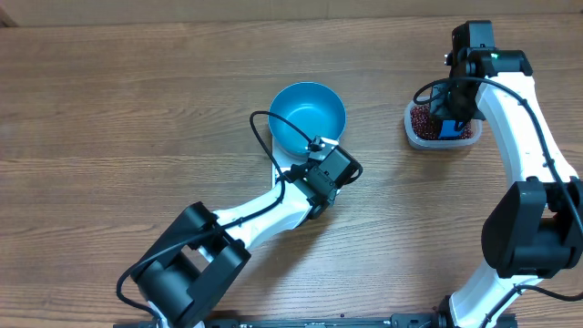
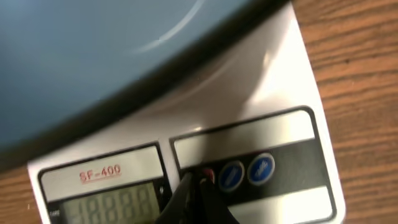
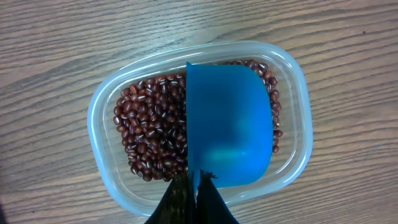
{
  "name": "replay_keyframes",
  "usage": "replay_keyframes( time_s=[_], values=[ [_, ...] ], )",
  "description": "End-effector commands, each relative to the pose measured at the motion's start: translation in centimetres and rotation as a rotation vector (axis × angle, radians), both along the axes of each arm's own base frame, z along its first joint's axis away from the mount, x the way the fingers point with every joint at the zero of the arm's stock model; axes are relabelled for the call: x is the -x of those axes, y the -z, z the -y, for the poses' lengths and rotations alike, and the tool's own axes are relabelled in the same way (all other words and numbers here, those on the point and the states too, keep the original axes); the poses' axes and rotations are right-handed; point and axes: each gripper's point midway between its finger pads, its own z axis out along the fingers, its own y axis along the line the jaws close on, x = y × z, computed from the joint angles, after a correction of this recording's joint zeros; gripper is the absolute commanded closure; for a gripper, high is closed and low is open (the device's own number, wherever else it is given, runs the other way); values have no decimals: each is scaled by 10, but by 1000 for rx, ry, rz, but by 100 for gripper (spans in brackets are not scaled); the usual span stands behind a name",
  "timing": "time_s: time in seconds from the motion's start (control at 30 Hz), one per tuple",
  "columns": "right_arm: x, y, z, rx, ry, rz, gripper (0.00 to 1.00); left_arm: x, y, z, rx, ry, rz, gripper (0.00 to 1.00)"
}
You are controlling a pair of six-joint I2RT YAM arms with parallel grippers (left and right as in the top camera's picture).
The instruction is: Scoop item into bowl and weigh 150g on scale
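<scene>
The bright blue bowl point(image 1: 308, 117) stands on the white scale point(image 2: 267, 81), and its inside point(image 2: 93, 56) fills the top of the left wrist view. My left gripper point(image 2: 196, 180) is shut, with its tips on the scale's red button point(image 2: 208, 175), beside two blue buttons. In the overhead view the left gripper point(image 1: 319, 153) sits at the bowl's near edge. The item, small dark red beans point(image 3: 149, 130), lies in a clear tub point(image 3: 292, 74). Above them hangs a small blue scoop point(image 3: 230, 130), with my right gripper point(image 3: 194, 177) shut on it. No beans show in the scoop.
The clear tub point(image 1: 410, 137) stands at the back right of the wooden table point(image 1: 137, 109), about a hand's width right of the bowl. The scale's display point(image 2: 106, 202) shows faint digits under an SF-400 label. A black cable point(image 1: 260, 128) loops beside the bowl.
</scene>
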Motion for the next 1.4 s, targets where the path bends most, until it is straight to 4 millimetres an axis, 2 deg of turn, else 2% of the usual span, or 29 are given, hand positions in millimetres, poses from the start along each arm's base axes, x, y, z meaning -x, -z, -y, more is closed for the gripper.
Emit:
replay_keyframes(
  time_s=[0.0,0.03,0.2,0.4,0.63,0.87,1.0,1.1,1.2,1.37],
  values=[
    [5,12,7,24,12,-31,95,-5,-41,3,76,11,61,96],
    [5,12,7,24,12,-31,95,-6,-58,4,108,11,92,96],
    [5,12,7,24,12,-32,95,-5,-115,3,206,11,187,96],
    [5,12,7,24,12,-32,95,4,-174,-8,285,9,265,96],
    [4,12,7,24,13,-28,95,9,-213,-34,246,-27,219,95],
    [4,12,7,23,13,-28,95,6,-243,-54,349,-80,120,94],
    [4,12,7,23,13,-27,95,2,-239,-73,391,-170,60,95],
    [2,12,7,23,13,-22,95,8,-213,-84,331,-217,-36,96],
    [2,11,7,23,13,-20,95,15,-188,-82,290,-239,-138,95],
    [2,11,7,23,13,-20,95,20,-144,-64,268,-224,-307,96]
  ],
)
